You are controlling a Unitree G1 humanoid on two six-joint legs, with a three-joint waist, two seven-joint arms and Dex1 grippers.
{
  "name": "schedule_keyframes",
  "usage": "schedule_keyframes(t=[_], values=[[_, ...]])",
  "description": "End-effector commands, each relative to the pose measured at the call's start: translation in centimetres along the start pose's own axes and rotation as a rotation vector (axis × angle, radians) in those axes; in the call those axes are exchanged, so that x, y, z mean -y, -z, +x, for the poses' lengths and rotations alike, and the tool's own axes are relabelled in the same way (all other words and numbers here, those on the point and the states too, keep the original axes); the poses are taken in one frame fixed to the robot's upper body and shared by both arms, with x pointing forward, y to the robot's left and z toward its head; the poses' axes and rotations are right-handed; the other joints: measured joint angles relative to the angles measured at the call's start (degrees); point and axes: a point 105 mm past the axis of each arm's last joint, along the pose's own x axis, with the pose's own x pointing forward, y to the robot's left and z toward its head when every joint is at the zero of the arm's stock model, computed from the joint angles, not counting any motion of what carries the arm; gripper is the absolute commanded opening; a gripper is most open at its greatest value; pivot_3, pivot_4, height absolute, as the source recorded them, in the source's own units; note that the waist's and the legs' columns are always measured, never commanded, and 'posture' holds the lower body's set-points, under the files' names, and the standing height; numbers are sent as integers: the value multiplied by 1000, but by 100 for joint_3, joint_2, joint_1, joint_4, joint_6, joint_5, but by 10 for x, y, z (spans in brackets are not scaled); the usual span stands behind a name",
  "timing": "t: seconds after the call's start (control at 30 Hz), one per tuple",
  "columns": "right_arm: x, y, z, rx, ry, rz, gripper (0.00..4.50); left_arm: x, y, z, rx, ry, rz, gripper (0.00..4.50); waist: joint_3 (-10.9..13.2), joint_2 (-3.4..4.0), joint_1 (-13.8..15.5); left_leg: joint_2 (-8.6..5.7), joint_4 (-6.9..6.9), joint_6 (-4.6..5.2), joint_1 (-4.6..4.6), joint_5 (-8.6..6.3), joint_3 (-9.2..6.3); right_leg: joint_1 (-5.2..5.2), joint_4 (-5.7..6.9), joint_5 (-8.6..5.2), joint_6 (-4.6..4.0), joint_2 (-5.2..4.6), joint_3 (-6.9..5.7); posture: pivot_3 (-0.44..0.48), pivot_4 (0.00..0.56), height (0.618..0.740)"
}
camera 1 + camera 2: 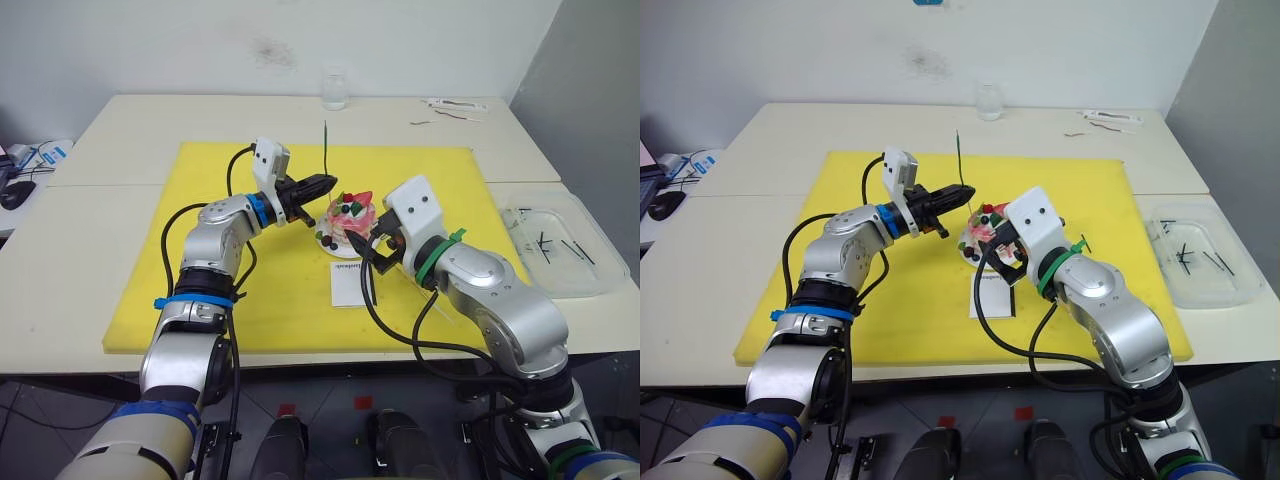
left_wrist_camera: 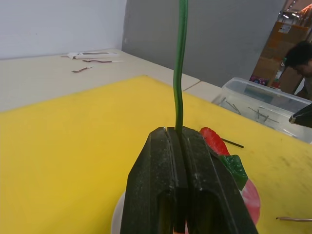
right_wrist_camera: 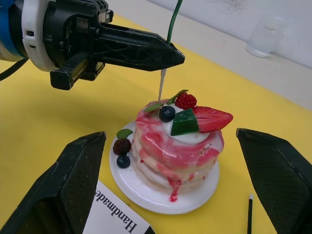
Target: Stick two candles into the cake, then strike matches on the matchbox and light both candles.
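Observation:
The pink-and-white cake [image 3: 178, 141] stands on its small white plate [image 3: 146, 192] in the middle of the yellow mat. My left gripper [image 1: 330, 184] hovers just above the cake's left side, shut on the greenish candle [image 2: 180, 63]. The candle stands upright, its white lower tip just over the cake's top. My right gripper [image 1: 375, 248] is open close in front of the cake, one finger toward each side. The white matchbox [image 1: 347, 282] lies flat on the mat in front of the plate. One dark match [image 3: 249, 214] rests beside the plate. A thin tan candle [image 2: 292, 219] lies on the mat.
The yellow mat [image 1: 200, 250] covers the table's centre. A clear plastic tray [image 1: 560, 240] with several dark matches sits at the right edge. A glass [image 1: 335, 90] stands at the back, small items [image 1: 455, 105] at the back right. A person [image 2: 300, 56] is beyond the table.

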Motion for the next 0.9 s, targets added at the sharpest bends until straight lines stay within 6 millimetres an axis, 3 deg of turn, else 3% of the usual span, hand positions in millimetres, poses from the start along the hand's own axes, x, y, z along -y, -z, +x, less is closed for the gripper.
schedule_keyframes(t=[0.03, 0.3, 0.9], values=[[2, -12, -4, 52, 15, -6, 4477, 7, -16, 3, 41, 35, 41, 0, 0, 0, 0, 0, 0, 0, 0, 0, 0, 0, 0, 0, 0, 0, 0, 0, 150, 740], [2, -13, -3, 52, 17, -4, 4477, 8, -15, 3, 29, 41, 53, 0, 0, 0, 0, 0, 0, 0, 0, 0, 0, 0, 1, 0, 0, 0, 0, 0, 150, 740], [3, -11, -4, 50, 24, 16, 4477, 16, 12, 0, -3, 50, 193, 0, 0, 0, 3, 0, 0, 0, 0, 0, 0, 0, 1, 0, -1, 0, 0, 0, 150, 740]])
